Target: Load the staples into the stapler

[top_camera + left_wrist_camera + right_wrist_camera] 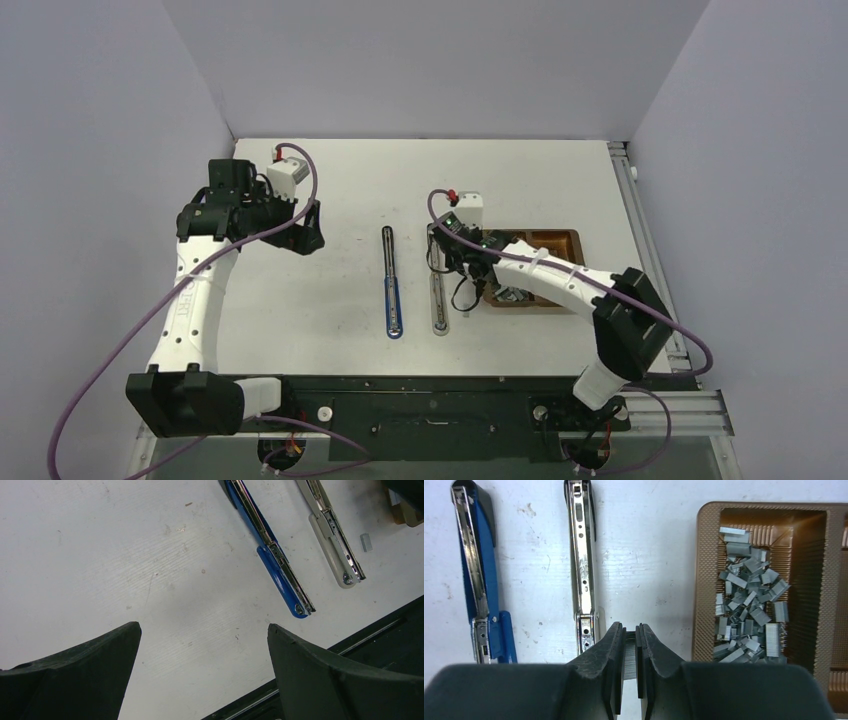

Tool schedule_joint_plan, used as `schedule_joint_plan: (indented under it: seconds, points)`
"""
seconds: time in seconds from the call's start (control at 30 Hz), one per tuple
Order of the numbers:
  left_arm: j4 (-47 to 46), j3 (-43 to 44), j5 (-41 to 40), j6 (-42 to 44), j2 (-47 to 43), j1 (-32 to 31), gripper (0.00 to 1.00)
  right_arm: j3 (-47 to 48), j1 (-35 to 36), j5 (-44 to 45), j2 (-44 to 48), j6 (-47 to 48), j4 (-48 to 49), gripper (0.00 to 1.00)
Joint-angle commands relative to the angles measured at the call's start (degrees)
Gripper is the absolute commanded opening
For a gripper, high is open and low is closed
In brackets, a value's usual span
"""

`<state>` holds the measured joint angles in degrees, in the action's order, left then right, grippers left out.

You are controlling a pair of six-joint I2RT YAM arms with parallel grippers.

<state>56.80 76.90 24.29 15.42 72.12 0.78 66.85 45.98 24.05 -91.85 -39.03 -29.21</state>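
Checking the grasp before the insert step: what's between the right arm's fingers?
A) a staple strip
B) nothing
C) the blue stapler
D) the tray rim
A: in the right wrist view the right fingers are closed on a short grey staple strip, just right of the silver stapler.

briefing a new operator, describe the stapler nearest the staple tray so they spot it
Find the brown tray of staples on the right side of the table. Two staplers lie opened flat to its left; the pale grey stapler is the nearer one, beside the right end effector. Colour sets it apart: the blue stapler lies further left.
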Motion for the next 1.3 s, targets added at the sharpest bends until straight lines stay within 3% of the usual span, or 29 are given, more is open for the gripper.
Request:
schedule_joint_plan:
  seconds: [0.0, 0.8, 0.9, 1.1, 1.27]
  points:
    - [-0.2, 1.1, 0.6, -0.1, -1.9, -0.3, 0.96, 1.1, 1.8, 3.4, -4.9, -1.0, -1.0, 0.09]
    - [-0.2, 1.0, 0.4, 0.7, -1.7, -0.3, 0.96, -3.7, 2.3, 3.4, -13.3, -0.4, 4.6, 0.10]
    - [-0.1, 1.2, 0.4, 0.7, -1.6, -0.3, 0.96, -3.6, 2.3, 3.2, -13.8, -0.2, 4.4, 0.14]
    - [0.0, 1.4, 0.6, 0.6, -1.5, -0.3, 0.96, -3.0, 2.3, 2.4, -12.1, 0.8, 4.6, 0.32]
    - [0.2, 1.7, 0.7, 0.6, -1.5, -0.3, 0.96, -1.0, 2.2, 2.6, -9.6, 1.5, 2.8, 0.34]
